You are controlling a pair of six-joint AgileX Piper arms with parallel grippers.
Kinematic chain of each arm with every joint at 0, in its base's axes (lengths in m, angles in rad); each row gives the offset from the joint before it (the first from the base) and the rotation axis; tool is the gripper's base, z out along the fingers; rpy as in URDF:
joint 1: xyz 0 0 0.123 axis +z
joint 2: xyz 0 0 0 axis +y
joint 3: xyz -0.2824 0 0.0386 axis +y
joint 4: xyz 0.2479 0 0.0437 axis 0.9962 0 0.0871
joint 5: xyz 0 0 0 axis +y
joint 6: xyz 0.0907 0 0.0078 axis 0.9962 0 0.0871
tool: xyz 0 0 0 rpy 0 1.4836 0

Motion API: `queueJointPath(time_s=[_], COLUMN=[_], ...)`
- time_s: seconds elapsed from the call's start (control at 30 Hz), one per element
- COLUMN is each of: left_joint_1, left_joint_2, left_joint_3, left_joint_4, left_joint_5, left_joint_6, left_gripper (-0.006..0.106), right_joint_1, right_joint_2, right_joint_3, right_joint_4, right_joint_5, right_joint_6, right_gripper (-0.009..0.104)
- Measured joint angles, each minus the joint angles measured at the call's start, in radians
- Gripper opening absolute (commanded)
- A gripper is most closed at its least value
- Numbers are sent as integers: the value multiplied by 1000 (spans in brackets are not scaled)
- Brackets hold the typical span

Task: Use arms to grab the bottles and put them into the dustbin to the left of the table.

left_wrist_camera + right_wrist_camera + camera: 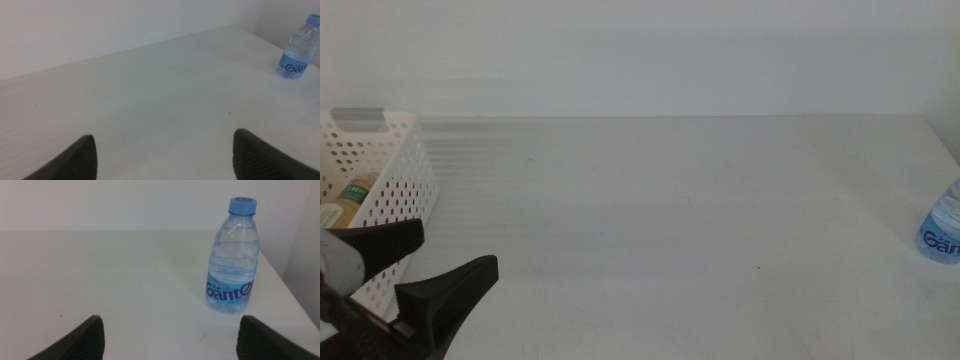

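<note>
With the left claw (415,265) spread by the bin (405,170), the water bottle (232,262) is best pinched mid-body by the right claw (167,335), now spread wide and empty.

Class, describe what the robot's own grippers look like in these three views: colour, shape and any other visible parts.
The left gripper has two matte black, wedge-shaped jaws tapering to blunt tips, with a white part behind them. The right gripper shows the same dark tapered jaws. No markings or cables show.
</note>
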State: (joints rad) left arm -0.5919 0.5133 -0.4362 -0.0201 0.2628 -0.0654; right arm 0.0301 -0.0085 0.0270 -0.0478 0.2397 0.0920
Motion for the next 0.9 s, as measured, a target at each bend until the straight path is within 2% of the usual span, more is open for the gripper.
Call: queueJointPath(time_s=[0.17,0.27,0.57,0.9], left_joint_1=[0,0,0,0], left_joint_2=[0,0,0,0], left_joint_3=[0,0,0,0], left_joint_4=[0,0,0,0], left_joint_5=[0,0,0,0], left_joint_6=[0,0,0,0], left_gripper=[88,88,88,88], right_joint_1=[0,0,0,0], right_joint_2=[111,225,635,947], right_joint_3=[-43,-55,-56,-56], right_joint_4=[-1,-2,-31,-31], right_joint_5=[-37,-140,-582,-831], right_joint_6=[-32,-48,-51,-45], right_gripper=[75,75,75,75])
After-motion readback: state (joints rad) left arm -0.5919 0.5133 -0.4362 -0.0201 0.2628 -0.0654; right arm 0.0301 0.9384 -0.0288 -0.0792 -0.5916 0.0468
